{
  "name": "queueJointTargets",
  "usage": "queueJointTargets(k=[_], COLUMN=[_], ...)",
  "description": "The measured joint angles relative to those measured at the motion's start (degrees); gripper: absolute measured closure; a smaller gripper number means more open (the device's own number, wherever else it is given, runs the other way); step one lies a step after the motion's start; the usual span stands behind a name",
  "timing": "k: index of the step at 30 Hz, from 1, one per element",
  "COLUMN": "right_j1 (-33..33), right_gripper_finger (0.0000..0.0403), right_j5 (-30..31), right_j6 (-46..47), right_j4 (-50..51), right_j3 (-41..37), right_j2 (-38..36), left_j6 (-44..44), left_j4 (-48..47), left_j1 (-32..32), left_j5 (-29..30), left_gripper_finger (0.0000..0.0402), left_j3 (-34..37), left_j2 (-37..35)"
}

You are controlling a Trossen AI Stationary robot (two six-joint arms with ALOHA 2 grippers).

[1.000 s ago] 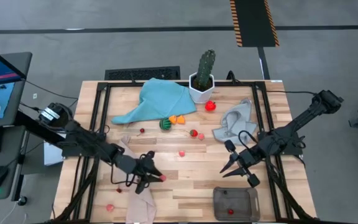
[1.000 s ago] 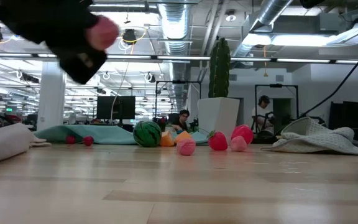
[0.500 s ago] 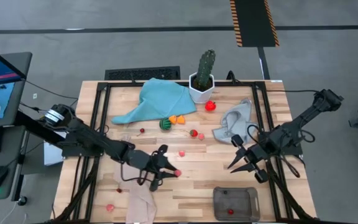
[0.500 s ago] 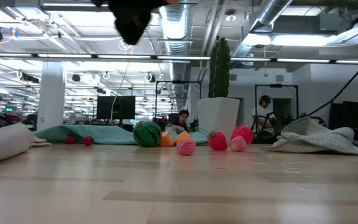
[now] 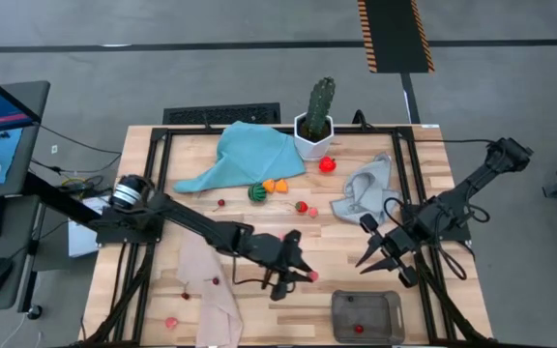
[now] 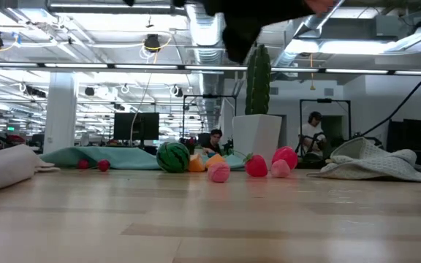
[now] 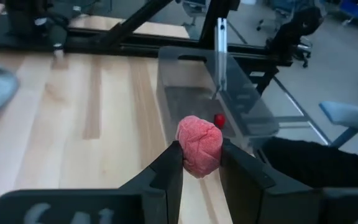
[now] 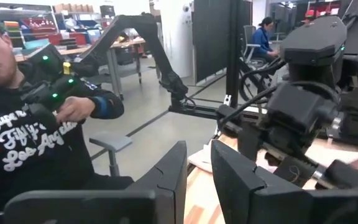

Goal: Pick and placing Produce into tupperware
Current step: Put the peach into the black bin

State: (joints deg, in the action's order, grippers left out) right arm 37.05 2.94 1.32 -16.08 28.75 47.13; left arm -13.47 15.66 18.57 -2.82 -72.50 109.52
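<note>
Distance between the carried fruit and the tub is what the coming move turns on. In the high view, left of centre in the lower half of the frame, the left gripper (image 5: 298,275) reaches out over the light wooden slatted table (image 5: 259,217); its two dark fingers are closed partway around a small pink knobbly toy fruit (image 7: 199,145), pinched on both sides. To the lower right of it in that view, near but not touching, sits the small clear greyish rectangular plastic tub (image 5: 366,316) at the bottom edge of the table, its long axis running left to right, with one tiny red piece of produce (image 7: 219,119) already inside. The left gripper is judged the nearer arm to the tub's left end, and a short travel toward the lower right should bring the fruit over the opening. Further right, the right gripper (image 5: 383,258) hangs above and just right of the tub, its fingers a narrow gap apart and holding nothing. The remaining small toy fruits (image 5: 288,188) lie scattered toward the upper middle and lower left of the table.
</note>
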Motion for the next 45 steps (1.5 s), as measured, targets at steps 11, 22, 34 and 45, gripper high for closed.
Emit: queueJointTargets(k=[11,22,34,45], right_j1=[1.6,1.6,1.4,1.4], right_gripper_finger=[0.0305,0.0305,0.0305,0.0305], right_j5=[0.1,0.1,0.1,0.1], right_j6=[0.2,0.2,0.2,0.2], right_j4=[0.7,2.2,-4.1,-4.1], right_j3=[0.0,0.0,-5.0,-5.1], right_j2=[0.0,0.0,0.0,-1.1], left_j6=[0.7,0.7,0.9,1.5], left_j4=[-3.7,-7.5,-8.5,-7.4], left_j1=[0.0,-0.1,-0.2,-0.4], left_j5=[-8.1,-10.4,-8.6,-12.2], left_gripper_finger=[0.0317,0.0317,0.0317,0.0317], left_j3=[-15.7,-27.2,-27.9,-27.9], left_j2=[11.0,19.1,19.1,19.1])
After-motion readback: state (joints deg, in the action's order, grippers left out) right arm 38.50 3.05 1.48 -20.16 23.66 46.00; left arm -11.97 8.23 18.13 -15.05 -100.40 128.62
